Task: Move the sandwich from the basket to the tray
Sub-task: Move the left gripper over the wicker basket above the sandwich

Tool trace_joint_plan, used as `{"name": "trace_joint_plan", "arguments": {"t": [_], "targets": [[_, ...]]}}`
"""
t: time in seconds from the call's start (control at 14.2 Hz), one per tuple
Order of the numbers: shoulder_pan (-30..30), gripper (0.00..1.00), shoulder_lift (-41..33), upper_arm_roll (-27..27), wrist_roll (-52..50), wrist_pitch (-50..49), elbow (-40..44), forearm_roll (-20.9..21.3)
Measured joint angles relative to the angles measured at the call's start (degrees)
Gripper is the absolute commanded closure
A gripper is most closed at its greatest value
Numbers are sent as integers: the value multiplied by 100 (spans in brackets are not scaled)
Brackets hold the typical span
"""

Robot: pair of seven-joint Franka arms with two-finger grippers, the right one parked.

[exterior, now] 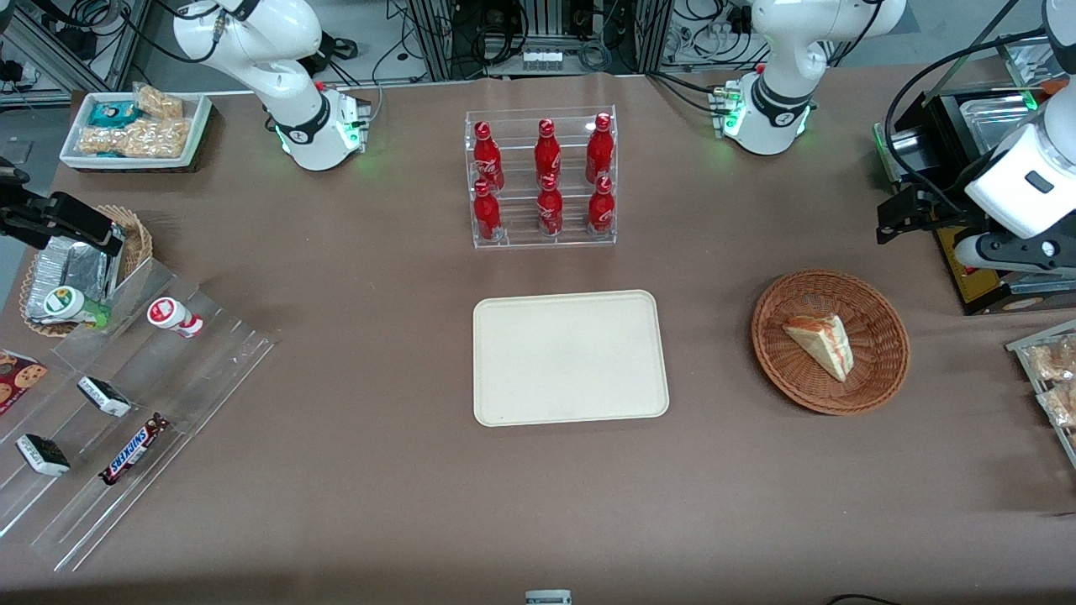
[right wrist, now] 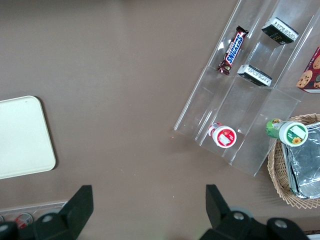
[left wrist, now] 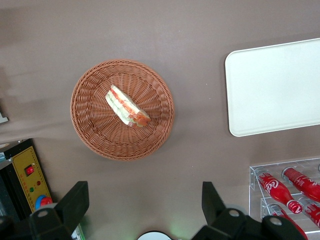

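The sandwich (exterior: pixel 820 344) (left wrist: pixel 127 107), a pale bread wedge with orange-red and green filling at its cut edge, lies in the round brown wicker basket (exterior: pixel 874 374) (left wrist: pixel 95 125). The cream tray (exterior: pixel 572 357) (left wrist: pixel 275 90) (right wrist: pixel 22 137) sits flat mid-table with nothing on it, beside the basket toward the parked arm's end. My gripper (exterior: pixel 893 220) (left wrist: pixel 144 192) hangs well above the table, farther from the front camera than the basket and toward the working arm's end. It is open, its black fingers (left wrist: pixel 75 200) spread wide with nothing between them.
A clear rack of red cola bottles (exterior: pixel 542 176) (left wrist: pixel 287 192) stands farther from the front camera than the tray. A black machine with a yellow panel (exterior: pixel 967 269) (left wrist: pixel 30 175) sits close to my gripper. Snack bags (exterior: pixel 1051 378) lie at the working arm's table end. A stepped acrylic shelf (exterior: pixel 126 403) stands toward the parked arm's end.
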Motion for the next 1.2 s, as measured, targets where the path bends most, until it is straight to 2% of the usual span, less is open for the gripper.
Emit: {"name": "trace_joint_plan", "arguments": {"t": [0.85,1.2], "targets": [[17,0,218,18,0,18,-32,0],[359,0,521,48,3,451,-500,-4]]}}
